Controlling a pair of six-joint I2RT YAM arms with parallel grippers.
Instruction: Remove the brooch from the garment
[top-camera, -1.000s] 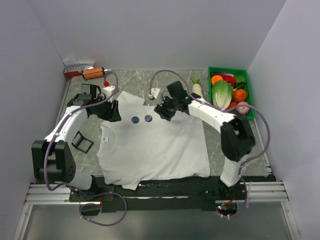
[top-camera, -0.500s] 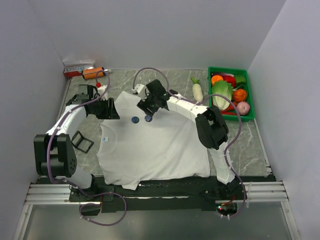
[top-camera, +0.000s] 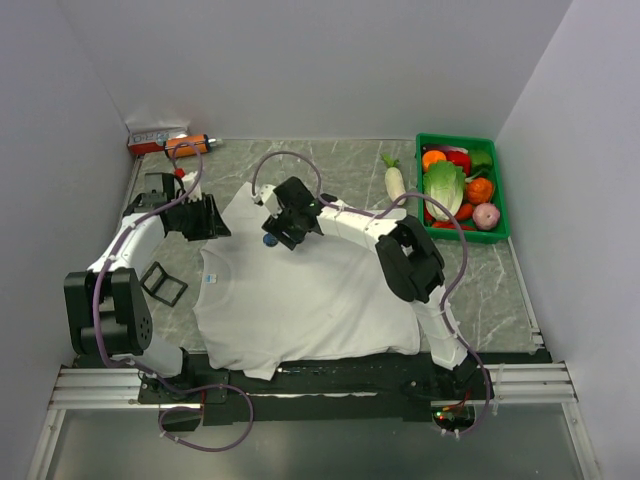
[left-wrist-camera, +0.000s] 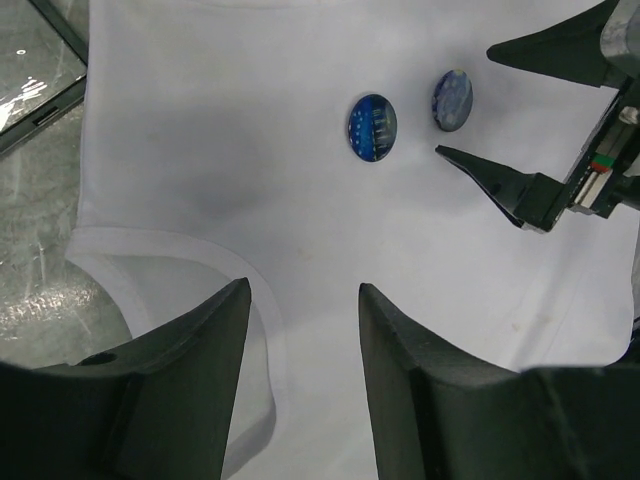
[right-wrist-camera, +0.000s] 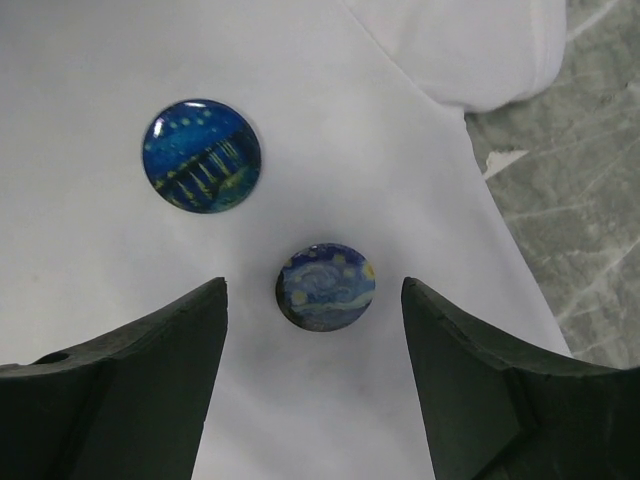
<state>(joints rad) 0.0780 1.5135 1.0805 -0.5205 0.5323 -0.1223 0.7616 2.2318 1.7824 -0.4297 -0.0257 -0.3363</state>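
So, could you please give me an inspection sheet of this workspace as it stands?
Surface: grey marbled table, largely under the shirt.
Job's things: white shirt spread flat; blue brooch on it, between the fingers of the right gripper; second blue brooch beside it.
Clutter: green bin of vegetables, white radish, black frames, orange bottle, small box.
Grippers: left gripper open over the shirt, nothing in it; right gripper open, not closed on the brooch.
Cables: purple cables loop off both arms.
Surroundings: white walls; metal rail at the near edge.
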